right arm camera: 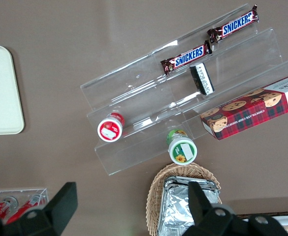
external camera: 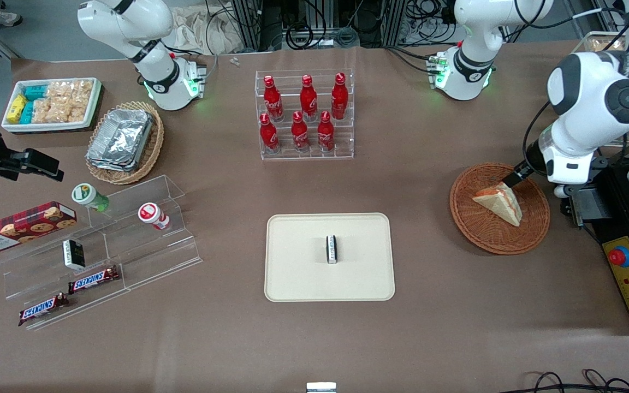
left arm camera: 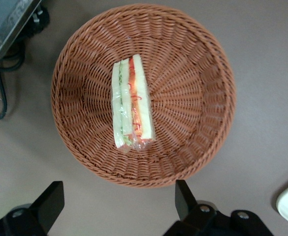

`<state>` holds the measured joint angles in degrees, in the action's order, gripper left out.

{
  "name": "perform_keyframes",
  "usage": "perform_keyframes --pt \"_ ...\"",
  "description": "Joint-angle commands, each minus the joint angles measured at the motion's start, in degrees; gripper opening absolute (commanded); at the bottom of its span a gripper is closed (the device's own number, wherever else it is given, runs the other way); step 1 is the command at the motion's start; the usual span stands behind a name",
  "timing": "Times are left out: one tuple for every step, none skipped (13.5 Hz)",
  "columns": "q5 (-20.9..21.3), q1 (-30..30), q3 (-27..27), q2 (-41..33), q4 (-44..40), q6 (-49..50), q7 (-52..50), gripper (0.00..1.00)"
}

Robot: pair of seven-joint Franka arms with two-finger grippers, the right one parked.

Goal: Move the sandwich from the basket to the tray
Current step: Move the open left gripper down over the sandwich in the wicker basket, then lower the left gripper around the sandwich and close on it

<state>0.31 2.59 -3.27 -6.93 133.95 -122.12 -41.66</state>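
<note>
Sandwich [left arm camera: 132, 104] wrapped in clear film is seen lying in the round reddish-brown basket [left arm camera: 193, 59], with its layered edge of white bread, green and orange-red filling turned upward toward the wrist camera. In the front view the sandwich [external camera: 499, 203] rests near the middle of the basket [external camera: 475, 232], which stands on the brown counter [external camera: 227, 338] toward the working arm's end. The gripper [left arm camera: 119, 201] is held above the basket, and its two dark fingers [left arm camera: 49, 201] are spread wide apart, wider than the sandwich, with nothing held between them. From the front, the gripper [external camera: 517, 176] appears over the basket's rim on the side farther from the front camera; whether a fingertip touches the sandwich there cannot quite be made out, though the wrist view suggests that it hangs clear.

The cream-beige tray [external camera: 292, 273] lies flat on the counter, well apart from the basket and toward the middle of the counter. A small dark and white packet [external camera: 332, 249] is seen lying at the tray's centre. A clear rack of red bottles [external camera: 304, 114] stands farther from the front camera than the tray.
</note>
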Motion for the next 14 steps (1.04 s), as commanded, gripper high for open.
perform_keyframes --pt "-0.22 0.13 2.74 0.69 5.08 -8.01 -2.02 1.00" --pt "-0.22 0.13 2.74 1.83 6.57 -11.18 -2.02 1.00" --pt "-0.22 0.13 2.74 3.05 7.72 -14.17 -2.02 1.00" --pt "-0.22 0.13 2.74 4.55 8.51 -16.20 -2.37 1.00" --pt "-0.22 0.13 2.92 5.95 9.13 -18.48 -2.72 1.00" --pt "-0.40 0.13 3.27 7.53 9.13 -20.42 -2.98 1.00" --pt "-0.40 0.13 3.36 8.85 9.05 -21.57 -3.33 1.00" --pt "-0.40 0.13 3.36 9.74 9.05 -22.63 -3.95 1.00" --pt "-0.48 0.13 3.36 10.44 8.96 -23.51 -4.13 1.00" --pt "-0.48 0.05 3.36 10.97 8.96 -24.04 -4.30 0.99" --pt "-0.48 0.05 3.36 11.24 8.96 -24.22 -4.39 0.98" --pt "-0.48 0.05 3.36 11.24 8.96 -24.22 -4.31 0.98" --pt "-0.40 0.05 3.36 10.89 8.96 -24.04 -4.31 0.98" --pt "-0.40 0.05 3.36 10.63 8.96 -23.70 -4.31 0.98"
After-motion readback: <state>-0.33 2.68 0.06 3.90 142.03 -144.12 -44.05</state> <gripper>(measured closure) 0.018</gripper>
